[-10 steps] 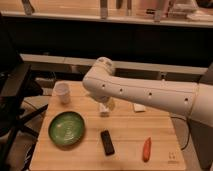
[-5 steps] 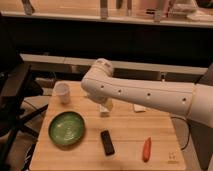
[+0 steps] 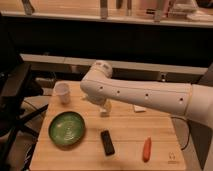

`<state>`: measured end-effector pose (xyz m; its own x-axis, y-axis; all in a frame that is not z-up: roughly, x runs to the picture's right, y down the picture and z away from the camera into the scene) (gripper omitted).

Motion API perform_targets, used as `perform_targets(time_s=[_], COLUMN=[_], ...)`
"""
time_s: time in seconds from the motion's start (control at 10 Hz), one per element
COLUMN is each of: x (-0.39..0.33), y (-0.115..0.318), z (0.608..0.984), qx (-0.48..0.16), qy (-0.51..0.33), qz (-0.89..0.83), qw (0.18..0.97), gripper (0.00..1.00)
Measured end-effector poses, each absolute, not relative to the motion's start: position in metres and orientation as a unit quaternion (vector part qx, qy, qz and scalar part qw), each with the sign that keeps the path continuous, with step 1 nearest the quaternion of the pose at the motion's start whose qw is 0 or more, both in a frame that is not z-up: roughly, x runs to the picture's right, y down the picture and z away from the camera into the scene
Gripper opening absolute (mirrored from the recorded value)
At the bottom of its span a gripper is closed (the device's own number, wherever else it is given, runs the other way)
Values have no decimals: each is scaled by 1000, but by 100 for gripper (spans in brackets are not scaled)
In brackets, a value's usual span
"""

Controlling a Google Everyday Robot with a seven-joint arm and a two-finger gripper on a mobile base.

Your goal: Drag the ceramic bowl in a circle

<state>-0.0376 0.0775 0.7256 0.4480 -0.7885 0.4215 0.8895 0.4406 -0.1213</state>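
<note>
The ceramic bowl (image 3: 67,129) is sitting upright on the wooden table (image 3: 127,131), near the middle of its left edge in the view. It is showing as a wide, shallow, round dish. It is glossy green, with faint concentric rings inside, and it is the largest item on the table.

The white arm (image 3: 142,96) is reaching in from the right side of the view and bending over the middle of the table. The gripper (image 3: 104,108) is hanging below that bend and pointing down at the tabletop. Whether it is released or clenched cannot be told, and the arm is hiding most of it. It is not visibly holding anything, and whether it is touching the table cannot be told.

The bowl is lying apart from the gripper, in front of it and to the left in the view, with bare wood showing between them. A small white cup (image 3: 62,92) is standing behind the bowl. A black block (image 3: 107,142) is lying just beside the bowl on its right. An orange carrot (image 3: 146,149) is lying further right, well apart from the bowl.
</note>
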Motion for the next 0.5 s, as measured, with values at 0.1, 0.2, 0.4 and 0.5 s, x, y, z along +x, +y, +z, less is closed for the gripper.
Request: perform_targets(time_s=[0.1,0.2,0.4,0.5], x=[-39,-41,-50,-53], y=[80,82,86,88], z=[727,728,730,730], qx=[-164,-163,-162,-162], qy=[-156,-159,-167,-171], qz=[-508,-515,-532,-538], qw=[831,826,814,809], gripper=[80,80,80,80])
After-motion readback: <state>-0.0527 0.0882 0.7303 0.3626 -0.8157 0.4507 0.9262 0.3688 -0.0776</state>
